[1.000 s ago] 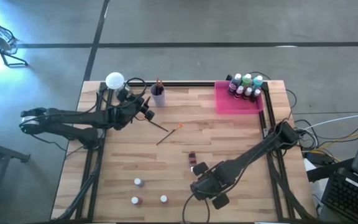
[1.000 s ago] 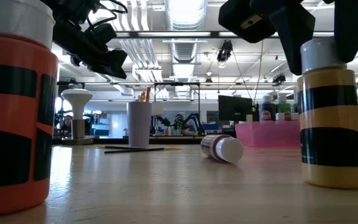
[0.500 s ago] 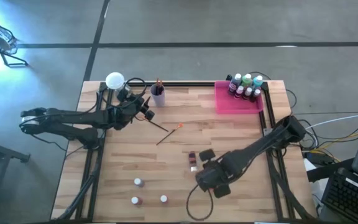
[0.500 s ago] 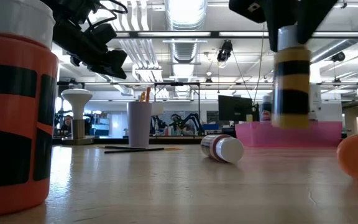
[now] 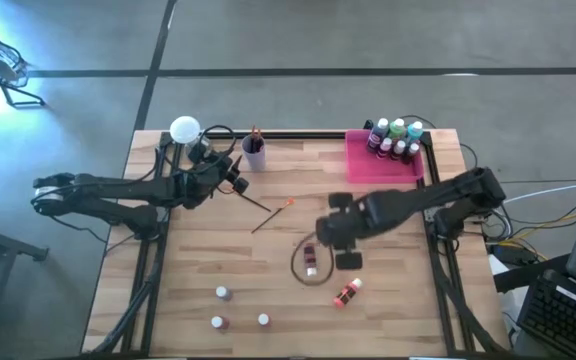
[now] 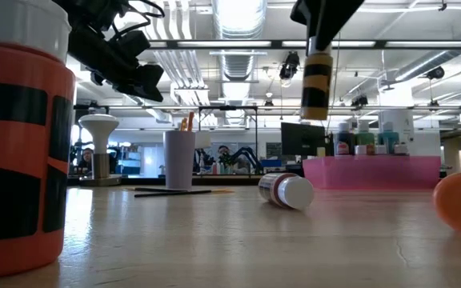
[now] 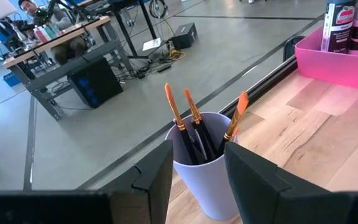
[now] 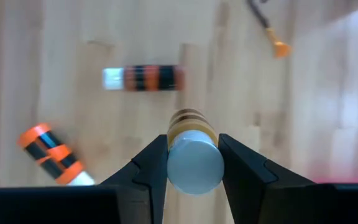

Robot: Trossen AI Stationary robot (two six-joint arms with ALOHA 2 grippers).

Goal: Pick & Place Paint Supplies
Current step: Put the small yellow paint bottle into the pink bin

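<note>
Wood desk: right end effector pinches bottle at its cap; we judge it light, rigid, slippery. Left end effector part-open, empty.

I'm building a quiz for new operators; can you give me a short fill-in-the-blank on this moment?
1. The right end effector holds a yellow bottle by its ____ cap.
2. The cup in front of the left end effector holds ____ brushes.
3. The pink tray sits at the table's far ____ corner in the high view.
4. The striped bottle on the table in the low view lies on its ____.

Missing words: white; three; right; side
</note>
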